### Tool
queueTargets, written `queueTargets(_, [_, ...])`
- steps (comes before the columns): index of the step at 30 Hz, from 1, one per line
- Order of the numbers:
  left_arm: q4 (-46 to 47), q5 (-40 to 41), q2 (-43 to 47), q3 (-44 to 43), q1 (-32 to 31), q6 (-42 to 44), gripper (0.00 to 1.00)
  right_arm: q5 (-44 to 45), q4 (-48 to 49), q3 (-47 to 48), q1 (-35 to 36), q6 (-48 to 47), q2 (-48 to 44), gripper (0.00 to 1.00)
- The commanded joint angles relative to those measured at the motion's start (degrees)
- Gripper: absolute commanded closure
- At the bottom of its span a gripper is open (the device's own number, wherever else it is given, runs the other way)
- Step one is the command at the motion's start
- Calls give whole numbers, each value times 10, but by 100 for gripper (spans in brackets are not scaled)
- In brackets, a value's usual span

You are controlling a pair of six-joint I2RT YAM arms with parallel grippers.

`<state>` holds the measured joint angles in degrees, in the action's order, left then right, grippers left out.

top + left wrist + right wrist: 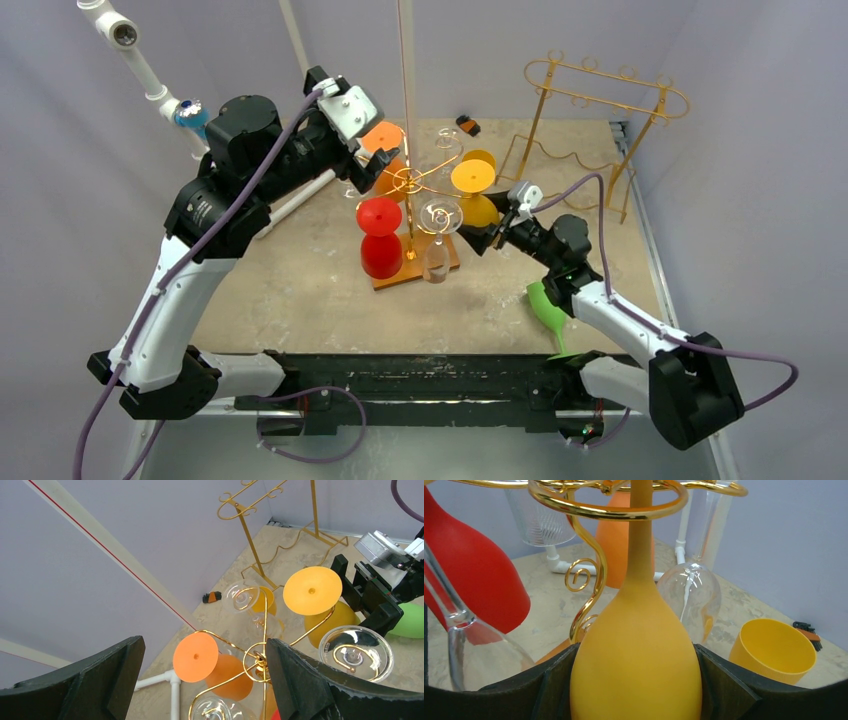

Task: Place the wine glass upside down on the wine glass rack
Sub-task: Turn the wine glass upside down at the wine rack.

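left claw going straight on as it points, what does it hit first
Probably the foot of the orange wine glass, dead ahead of the left claw; depth is unclear, so the gold rack might come first.

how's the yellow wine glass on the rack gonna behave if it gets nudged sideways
The yellow wine glass probably swings rather than tips, since it hangs upside down by its foot from the gold rack. Its smooth rounded bowl looks slippery, so the right claw gripping it might slip. Being opaque, it is likely plastic: light, not very brittle.
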<state>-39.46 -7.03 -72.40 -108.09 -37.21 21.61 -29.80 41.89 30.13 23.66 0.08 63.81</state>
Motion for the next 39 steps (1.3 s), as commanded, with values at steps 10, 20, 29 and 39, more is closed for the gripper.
queueTargets(10, [22,19,16,25,1,-6,0,24,7,7,-2,27,7,1])
queueTargets(20, [18,10,33,46,1,-2,0,50,-86,10,-1,22,-60,1])
queueTargets(29, [36,-52,138,142,2,22,1,76,-325,62,-1,150,-121,1])
queueTargets(39, [-147,-92,246,269,2,217,38,124,-322,-38,-2,295,-219,24])
